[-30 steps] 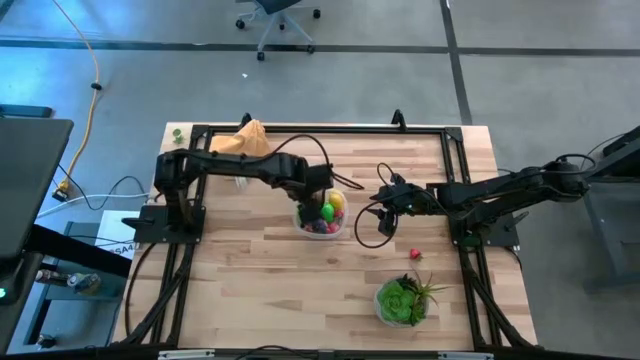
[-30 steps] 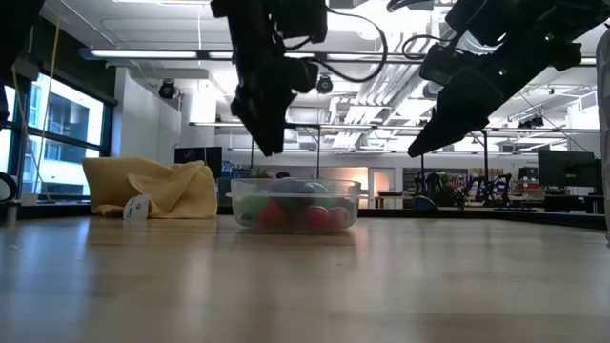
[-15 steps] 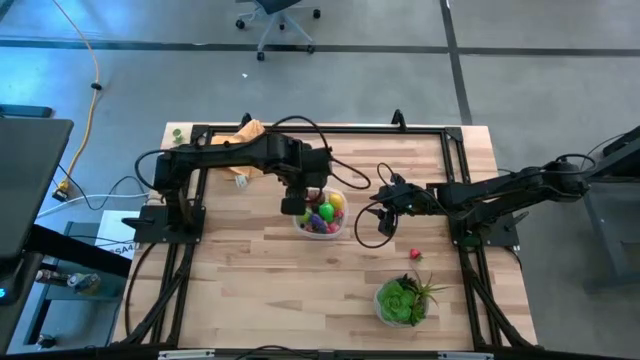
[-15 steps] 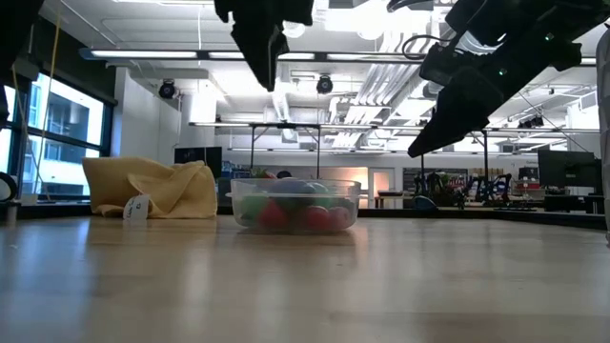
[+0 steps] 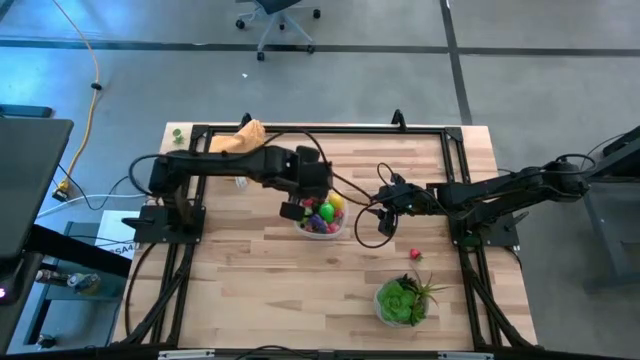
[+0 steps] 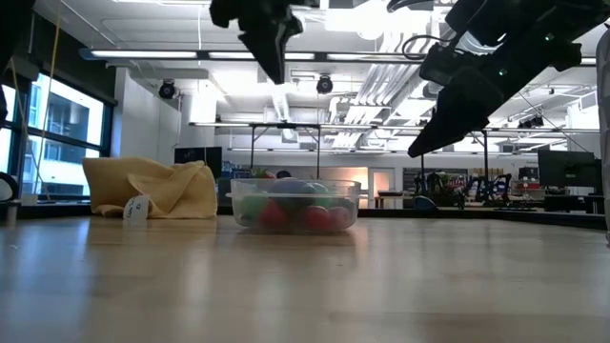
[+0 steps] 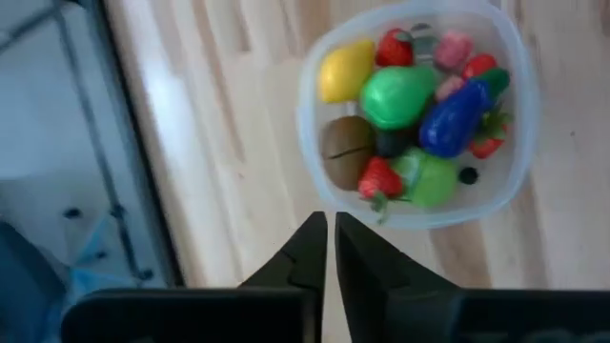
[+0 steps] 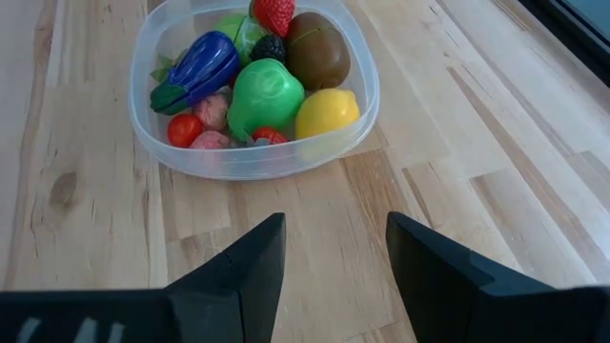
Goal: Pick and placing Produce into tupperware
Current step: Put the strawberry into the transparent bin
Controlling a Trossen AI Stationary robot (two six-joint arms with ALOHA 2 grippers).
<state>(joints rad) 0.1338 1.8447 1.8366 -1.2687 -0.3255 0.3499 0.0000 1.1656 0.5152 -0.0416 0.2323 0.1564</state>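
The clear round tupperware (image 5: pixel 320 215) stands mid-table, filled with produce: a yellow lemon (image 7: pixel 345 70), a green fruit (image 8: pixel 266 95), a brown kiwi (image 7: pixel 347 150), a blue-purple eggplant (image 8: pixel 200 63) and red berries. One red berry (image 5: pixel 415 254) lies alone on the table to its right. My left gripper (image 7: pixel 330 225) hangs shut and empty, high above the tupperware's left rim (image 6: pixel 276 78). My right gripper (image 8: pixel 334 233) hovers open and empty to the right of the tupperware (image 5: pixel 376 224), its fingers slanting down toward it.
An orange-tan cloth (image 5: pixel 241 139) lies at the table's far left. A leafy green plant (image 5: pixel 405 300) stands near the front right. A small green thing (image 5: pixel 177 131) sits just past the far left corner. Bare wood lies along the near edge (image 5: pixel 280 300).
My left gripper has risen from just above the tupperware to high over it. It has rolled about its own axis and shut with nothing in it. The produce in the tupperware has stayed put.
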